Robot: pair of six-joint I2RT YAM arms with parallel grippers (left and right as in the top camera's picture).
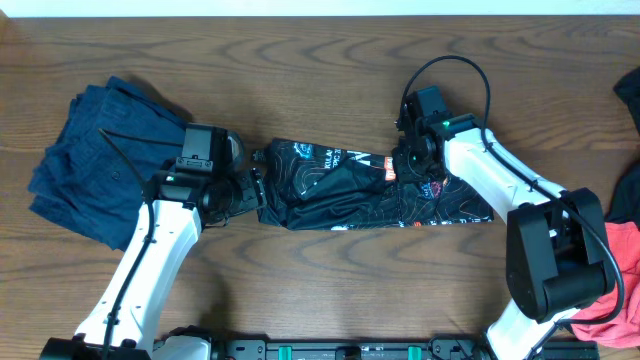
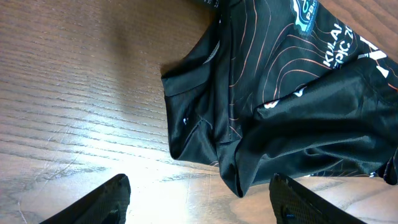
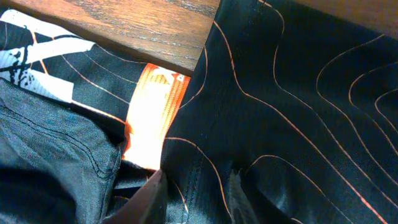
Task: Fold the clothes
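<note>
A black sports jersey (image 1: 340, 195) with thin orange contour lines is lying in a long folded band across the middle of a wooden table (image 1: 320, 70), between two robot arms. The left gripper (image 2: 199, 200) is hovering over the jersey's left end. Its fingers (image 2: 109, 200) are standing wide apart, with only bare wood and a corner of the hem showing between them. The right gripper (image 3: 194, 198) is resting its tips on the jersey near the upper edge, just beside a bright orange label (image 3: 152, 118). Its jaws are standing slightly parted, with black cloth lying loose in the gap. A crumpled navy garment (image 1: 95, 165) is sitting at the table's left side, and a coral-red garment (image 1: 620, 290) is lying at the right edge, partly hidden behind the right arm's base.
</note>
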